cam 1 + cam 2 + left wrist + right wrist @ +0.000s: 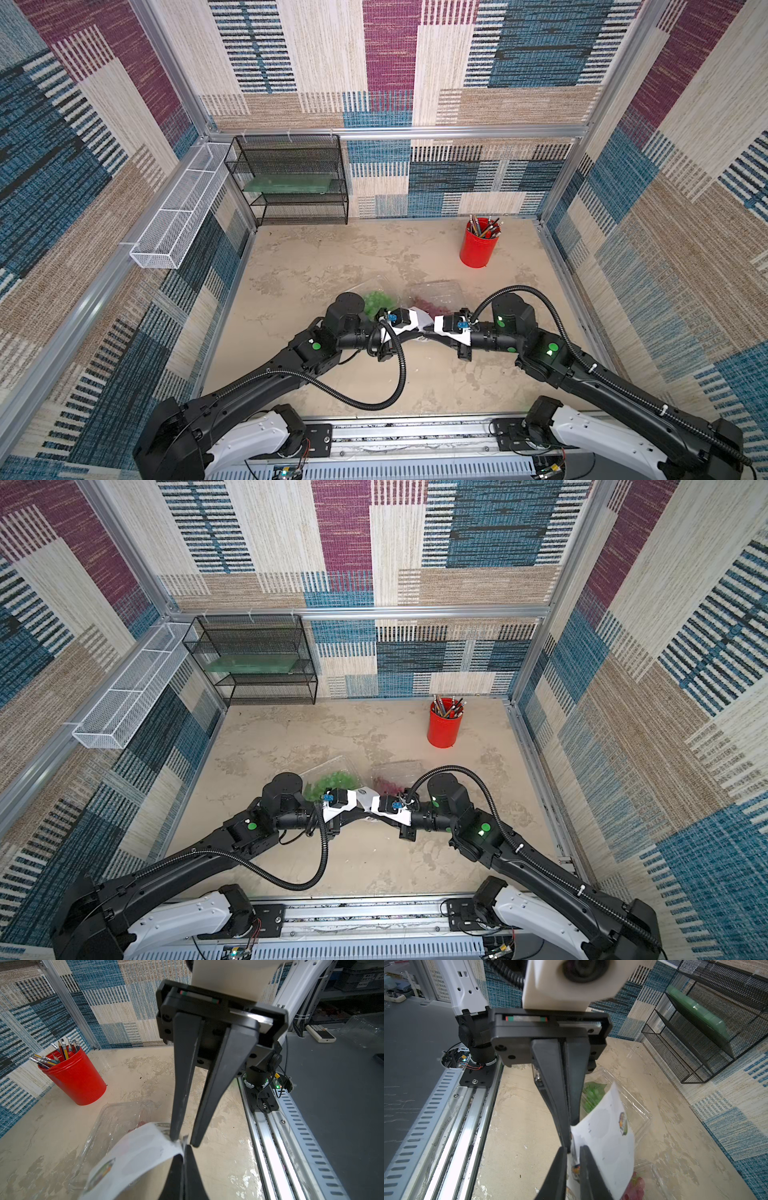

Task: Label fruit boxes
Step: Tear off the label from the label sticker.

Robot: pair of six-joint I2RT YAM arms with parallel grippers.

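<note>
**Legible text, numbers, brands:** none.

**Entries with print too blurred or small to read:**
- Sticker sheet (137,1153), white, pinched at one edge by the left gripper (568,1138). It carries round printed stickers (623,1124) in several colours, one of them right at the right gripper's fingertips. Any lettering on them is blurred.
- Dark storage bins (365,976), off the table beyond the right gripper (184,1140). Their white labels (367,978) bear dark characters.
- White panel (443,985), behind the left arm's base. It shows printed lines.
</note>
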